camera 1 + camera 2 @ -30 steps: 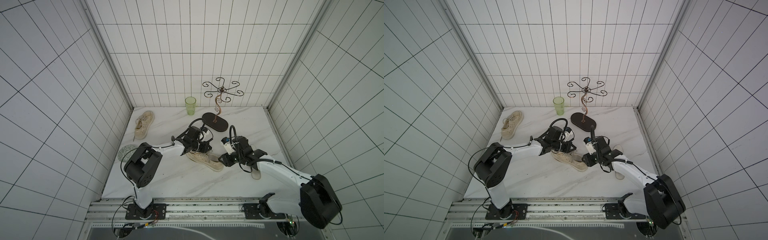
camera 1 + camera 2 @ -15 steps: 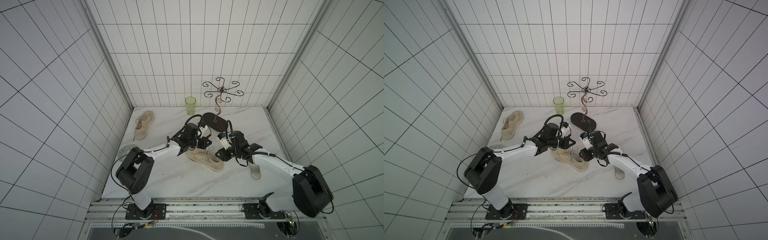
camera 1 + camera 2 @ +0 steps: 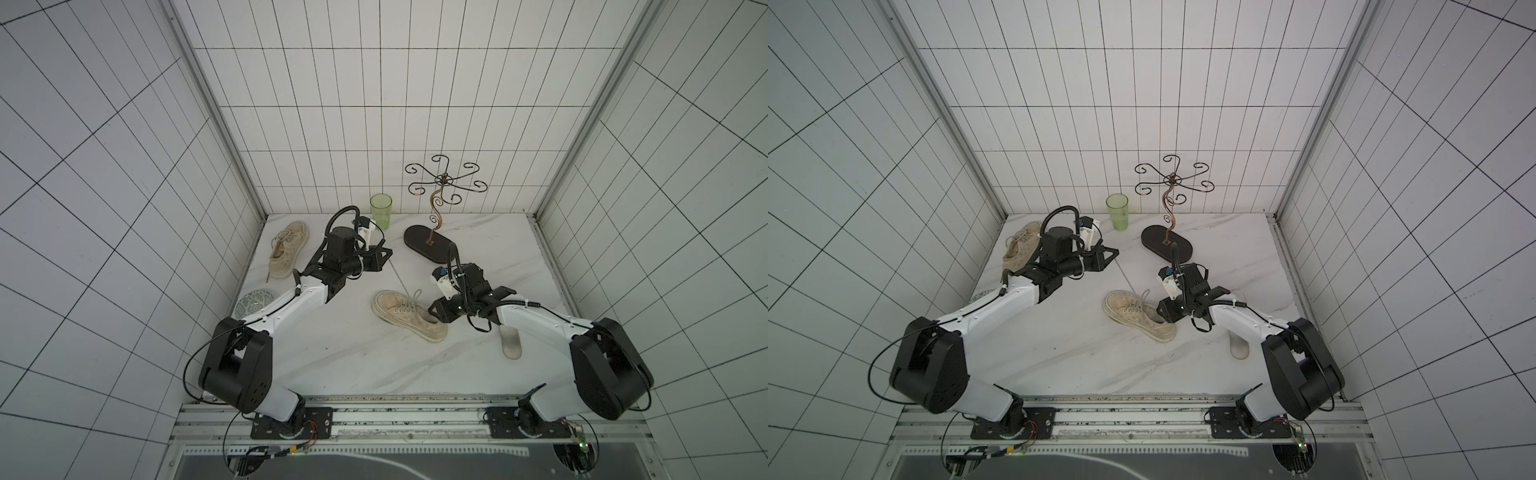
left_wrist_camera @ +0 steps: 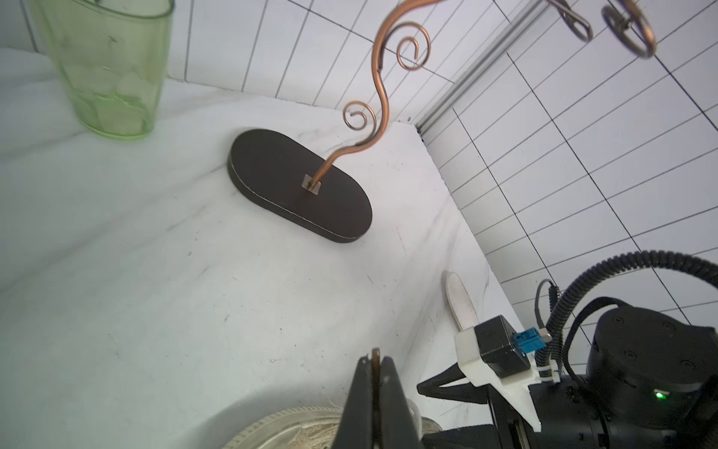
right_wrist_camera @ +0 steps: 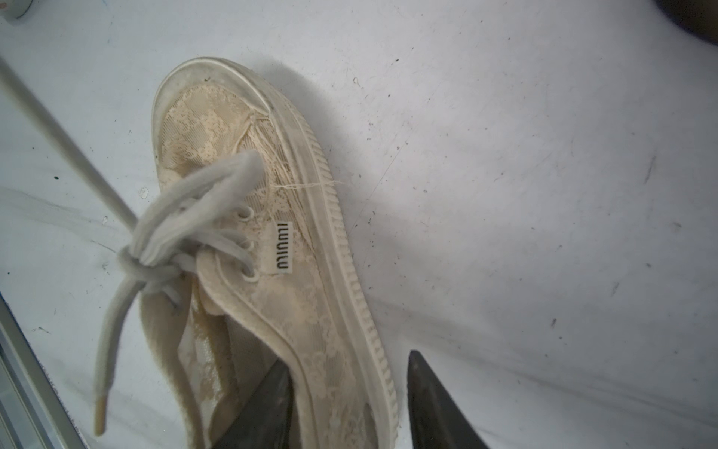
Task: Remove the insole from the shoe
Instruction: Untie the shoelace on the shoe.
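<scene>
The shoe (image 3: 409,318) sits on its sole in the middle of the bench (image 3: 332,353), toe toward my left arm. My right tool (image 5: 347,359) is spread apart and straddles the side wall back near the heel. One finger is down inside the opening and the other is outside the rubber edge with a bit of gap showing, so nothing's clamped there.

The left tool (image 4: 373,361) is pinched together on the tip of a lace (image 5: 66,142), which runs straight and tight back to the shoe.

One insole (image 3: 511,345) lies flat on the bench, partly tucked under my right forearm, near the shoe but not touching it. Inside the shoe I see pale patterned lining, and I can't tell if that's another insole.

My worries:
- If the right tool closes where it is, I reckon it grabs the wall rather than anything inside, and the whole shoe comes up with it.
- That tight lace could drag or tip the shoe, or just pop out of the pinch.
- The left tool is also close to the green cup (image 3: 380,210), so a sloppy swing could knock it over.
</scene>
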Available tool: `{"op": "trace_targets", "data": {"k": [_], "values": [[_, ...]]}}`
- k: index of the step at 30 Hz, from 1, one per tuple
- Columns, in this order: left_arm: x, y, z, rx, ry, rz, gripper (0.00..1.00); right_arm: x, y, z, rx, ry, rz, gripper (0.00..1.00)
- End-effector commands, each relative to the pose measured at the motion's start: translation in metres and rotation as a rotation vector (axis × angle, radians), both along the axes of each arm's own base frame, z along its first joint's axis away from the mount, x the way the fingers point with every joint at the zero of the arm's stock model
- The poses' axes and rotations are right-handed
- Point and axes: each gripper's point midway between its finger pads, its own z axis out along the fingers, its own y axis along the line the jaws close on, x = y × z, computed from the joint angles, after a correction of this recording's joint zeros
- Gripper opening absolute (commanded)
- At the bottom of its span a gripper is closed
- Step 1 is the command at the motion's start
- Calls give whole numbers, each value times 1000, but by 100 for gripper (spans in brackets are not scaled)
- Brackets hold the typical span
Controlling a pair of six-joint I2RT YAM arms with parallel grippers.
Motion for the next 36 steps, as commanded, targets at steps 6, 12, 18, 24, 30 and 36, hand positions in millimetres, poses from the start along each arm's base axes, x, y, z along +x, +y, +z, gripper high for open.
{"op": "trace_targets", "data": {"k": [6,12,18,24,30,36], "values": [[21,44,33,1,-84,107,0,-20,-10,-23,-6,64,-19,47],[19,47,43,-5,-102,103,0,-24,-12,-31,-6,84,-23,47],[23,64,44,27,-119,163,0,-24,-11,-26,0,72,-23,47],[30,72,27,14,-64,164,10,-20,-7,-4,31,38,-14,48],[18,55,-6,-18,55,112,45,-3,6,49,88,-56,16,48],[-2,65,-6,13,40,133,51,1,25,84,124,-115,65,48]]}}
